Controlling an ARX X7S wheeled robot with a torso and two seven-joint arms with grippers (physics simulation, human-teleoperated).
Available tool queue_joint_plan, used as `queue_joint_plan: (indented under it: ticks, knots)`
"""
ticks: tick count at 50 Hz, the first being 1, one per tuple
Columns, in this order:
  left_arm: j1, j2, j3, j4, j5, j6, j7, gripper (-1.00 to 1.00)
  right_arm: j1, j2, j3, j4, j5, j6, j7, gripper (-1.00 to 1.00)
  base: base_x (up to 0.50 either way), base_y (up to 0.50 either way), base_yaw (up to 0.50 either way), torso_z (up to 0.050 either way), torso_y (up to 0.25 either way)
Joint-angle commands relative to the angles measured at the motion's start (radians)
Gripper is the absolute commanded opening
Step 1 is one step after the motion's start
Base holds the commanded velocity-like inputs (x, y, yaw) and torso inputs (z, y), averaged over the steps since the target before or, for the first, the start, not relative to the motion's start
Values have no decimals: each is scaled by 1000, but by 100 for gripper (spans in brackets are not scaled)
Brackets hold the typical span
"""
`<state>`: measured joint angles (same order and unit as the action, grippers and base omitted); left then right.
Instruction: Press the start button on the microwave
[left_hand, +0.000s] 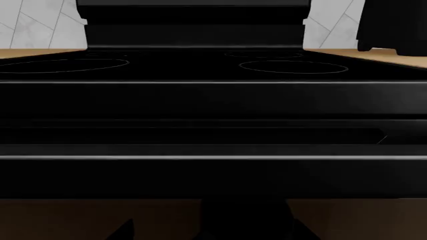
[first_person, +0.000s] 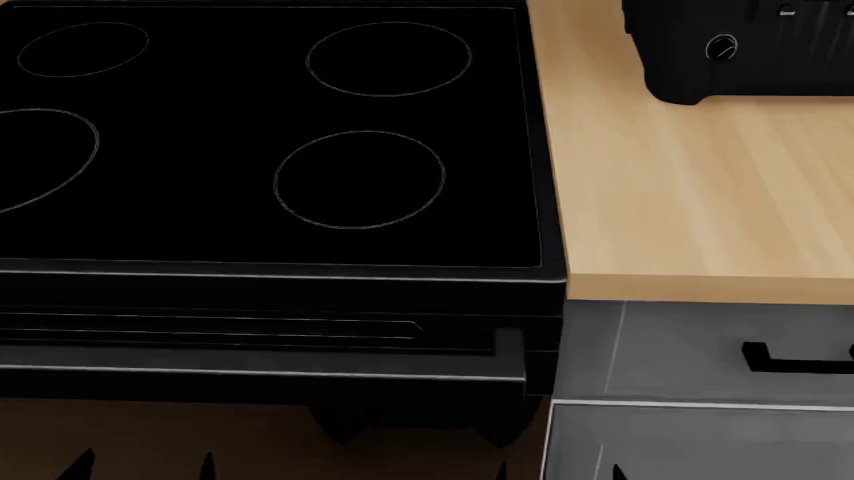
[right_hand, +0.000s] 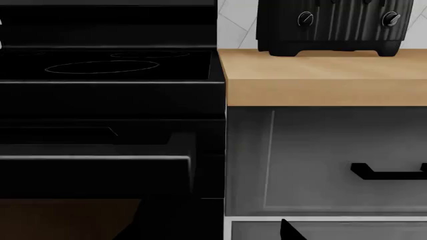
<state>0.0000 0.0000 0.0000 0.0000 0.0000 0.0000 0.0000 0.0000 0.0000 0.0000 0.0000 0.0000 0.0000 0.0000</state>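
The toaster (first_person: 747, 55) is a black boxy appliance with rounded corners and round white-outlined dials. It stands at the back right of the wooden counter (first_person: 667, 200), and also shows in the right wrist view (right_hand: 333, 30). I cannot make out the microwave or its start button. My left gripper (first_person: 143, 468) is low in front of the oven door, with only its dark tips showing, spread apart and empty. My right gripper (first_person: 561, 472) is low in front of the seam between oven and grey drawers, its tips also apart and empty. Both grippers are far below and short of the toaster.
A wide flat black cooktop (first_person: 267, 140) with thin ring outlines fills the left, with the oven door and its handle (first_person: 267, 372) below. Grey drawers with a black handle (first_person: 794, 358) sit under the counter. White tiled wall (right_hand: 237, 22) stands behind.
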Motion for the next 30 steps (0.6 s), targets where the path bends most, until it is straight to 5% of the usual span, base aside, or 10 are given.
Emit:
queue_joint_plan:
  ticks: [1,19,30]
  knots:
    - [-2,-21,25,-5,-21,4,-25,100,3,18,-23,8,18,-6,23,100,0,0,0,0,0]
    - [21,-74,73,111,-30,-46,-87,100,-29,66,-84,-131,60,5,68,100,0,0,0,0,0]
    - [-139,-91,83,511,4,-593,-112,100,108,127,-68,-648,127,538,95,100,0,0,0,0,0]
